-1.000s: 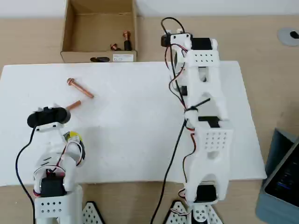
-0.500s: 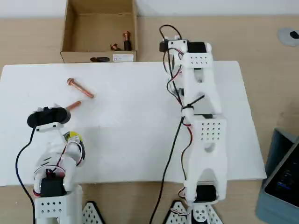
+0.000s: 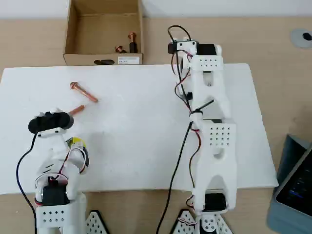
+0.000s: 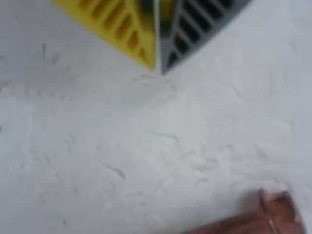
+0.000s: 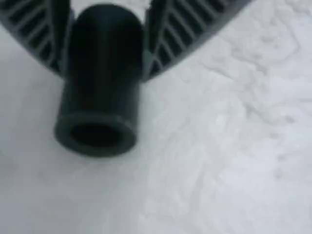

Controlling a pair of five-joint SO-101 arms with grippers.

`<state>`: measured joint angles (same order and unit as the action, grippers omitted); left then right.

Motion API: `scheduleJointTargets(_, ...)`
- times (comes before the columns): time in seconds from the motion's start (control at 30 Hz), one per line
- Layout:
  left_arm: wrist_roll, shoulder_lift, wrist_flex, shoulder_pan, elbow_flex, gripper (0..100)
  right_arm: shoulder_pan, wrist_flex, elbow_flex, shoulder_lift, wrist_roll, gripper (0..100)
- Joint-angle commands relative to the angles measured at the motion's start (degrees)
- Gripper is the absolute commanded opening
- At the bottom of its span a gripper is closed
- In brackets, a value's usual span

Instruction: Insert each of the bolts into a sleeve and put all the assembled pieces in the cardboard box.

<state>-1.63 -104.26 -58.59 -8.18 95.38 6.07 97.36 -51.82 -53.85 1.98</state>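
Clamping a black sleeve point(image 5: 97, 112) between its two fingers, the right gripper point(image 5: 105, 53) hangs over the white mat point(image 3: 136, 136). The left gripper point(image 4: 158, 61) has its tips pressed together and grips nothing. One copper bolt point(image 4: 273, 217) lies near it, and a second bolt point(image 3: 83, 92) lies farther toward the cardboard box point(image 3: 68, 34), which contains assembled pieces point(image 3: 127, 45).

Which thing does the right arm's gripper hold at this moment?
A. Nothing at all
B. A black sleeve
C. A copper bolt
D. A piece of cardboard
B: in the right wrist view, the black sleeve sits clamped in the right gripper, with its open end pointing out over the white mat.
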Motion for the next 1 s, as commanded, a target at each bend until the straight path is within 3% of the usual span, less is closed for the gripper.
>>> scheduleJointTargets(0.0,0.00,-0.31,0.97,0.18,-0.26,0,-0.22,3.60,-5.58,4.09,0.35,1.0)
scheduleJointTargets(0.33,-0.26,-0.31,0.97,0.53,-0.26,0,0.04,5.10,-2.15,17.45,5.27,1.0)
scheduleJointTargets(0.63,-0.18,-0.31,0.97,0.53,-0.26,0,-0.31,5.10,20.79,38.11,4.92,1.0)
scheduleJointTargets(0.97,-0.09,-0.31,0.70,0.44,-0.26,0,-0.40,5.01,40.75,63.69,-1.14,1.0)
